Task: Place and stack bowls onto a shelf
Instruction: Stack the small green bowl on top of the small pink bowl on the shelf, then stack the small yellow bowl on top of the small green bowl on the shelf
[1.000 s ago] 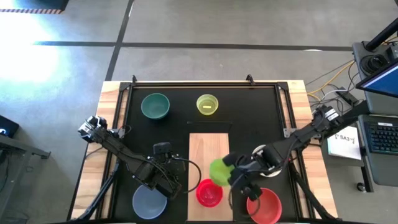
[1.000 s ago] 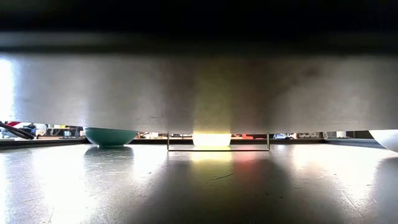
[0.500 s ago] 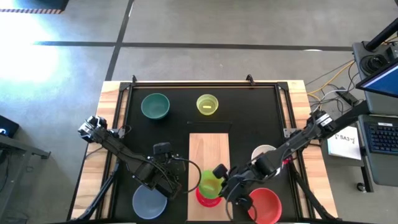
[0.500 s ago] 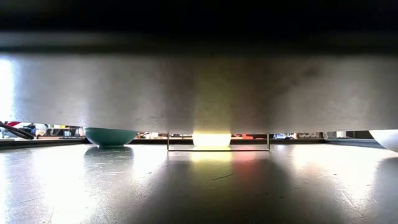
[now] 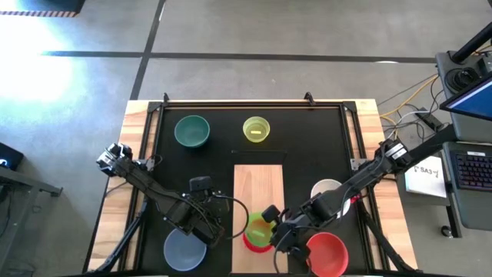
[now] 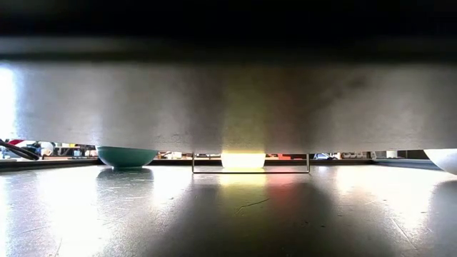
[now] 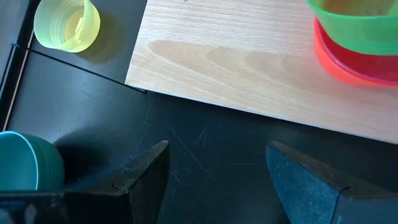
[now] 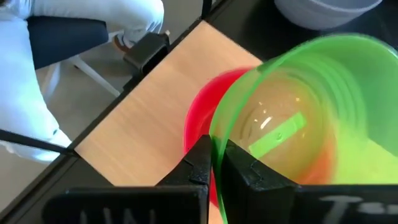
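A bright green bowl (image 5: 257, 228) sits over a small red bowl (image 5: 254, 244) at the near end of the pale wooden shelf (image 5: 258, 181). My right gripper (image 5: 270, 218) is shut on the green bowl (image 8: 298, 118). My left gripper (image 5: 209, 221) is open and empty above the black tabletop just left of the shelf; the left wrist view (image 7: 217, 168) shows its fingers apart. That view also shows the green bowl (image 7: 354, 22) nested on the red one (image 7: 345, 62). My right gripper pinches the green bowl's rim (image 8: 217, 134) on the side nearest the gripper, one finger inside the bowl and one outside. The fingers come slanting down from the table's right. The bowl is tilted a little, and its bottom is in the small red bowl (image 8: 202, 118).
A teal bowl (image 5: 191, 131) and a yellow bowl (image 5: 256, 129) stand at the far side. A white bowl (image 5: 326, 189) and a large red bowl (image 5: 327, 254) stand right of the shelf. A grey-blue bowl (image 5: 184, 250) stands near left.
My right gripper has carried the green bowl toward the table's left and near edge and down, from beside the small red bowl to onto it. It stays shut on the rim.
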